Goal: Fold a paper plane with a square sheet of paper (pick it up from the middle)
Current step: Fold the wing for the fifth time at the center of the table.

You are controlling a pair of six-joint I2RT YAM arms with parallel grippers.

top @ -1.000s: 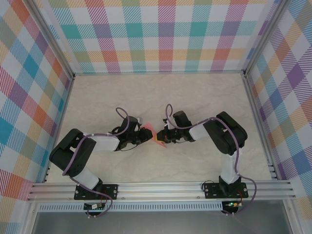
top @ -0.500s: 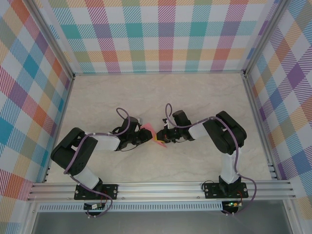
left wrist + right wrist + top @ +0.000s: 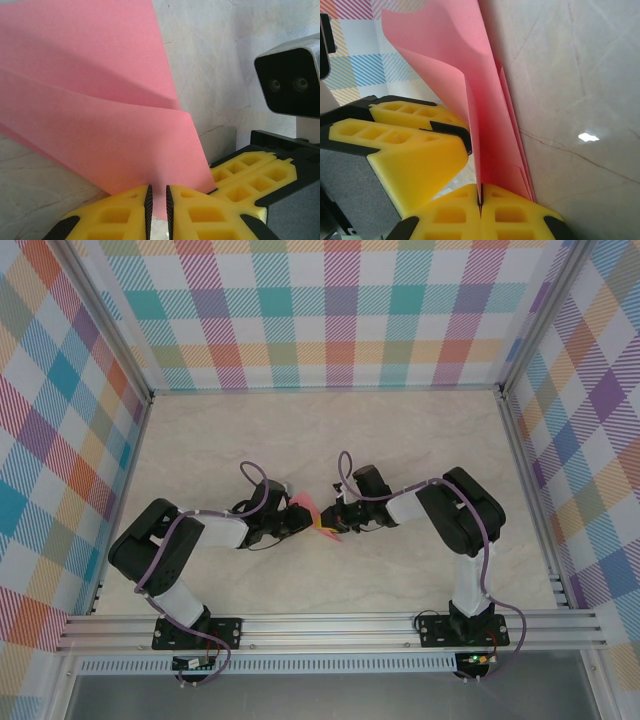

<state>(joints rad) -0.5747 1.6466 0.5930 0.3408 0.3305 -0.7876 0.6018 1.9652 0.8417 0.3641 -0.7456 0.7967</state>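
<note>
Left gripper (image 3: 158, 194): jaws drawn almost together. The narrow slot left between the black pads is entered by the lower corner of the pink paper (image 3: 100, 125), but the paper is not yet pinched there. Right gripper (image 3: 480, 196): jaws fully clenched, with one upright layer of the same paper clamped at the seam between them.

The grippers are set nose to nose, just beside each other, near the middle of the table (image 3: 420, 440) and slightly toward the near edge. In the left wrist view a yellow finger of the right gripper is seen at lower right by the paper corner; contact cannot be told. The camera housing (image 3: 292, 80) of the right wrist is seen above it. In the right wrist view the left gripper's fingers are seen at left, close against the paper's face.

The paper is already creased, not a flat square. From the left wrist, two overlapping flaps are seen, with one diagonal fold edge running across. From the right wrist, one layer is stood up and curled over at the top, and further layers are laid close along the tabletop to its right. From above, small pink patches are seen between and beside the two gripper heads.

Both arms are bent inward from their bases. The table is enclosed by checked wall panels (image 3: 340, 310) on three sides.
</note>
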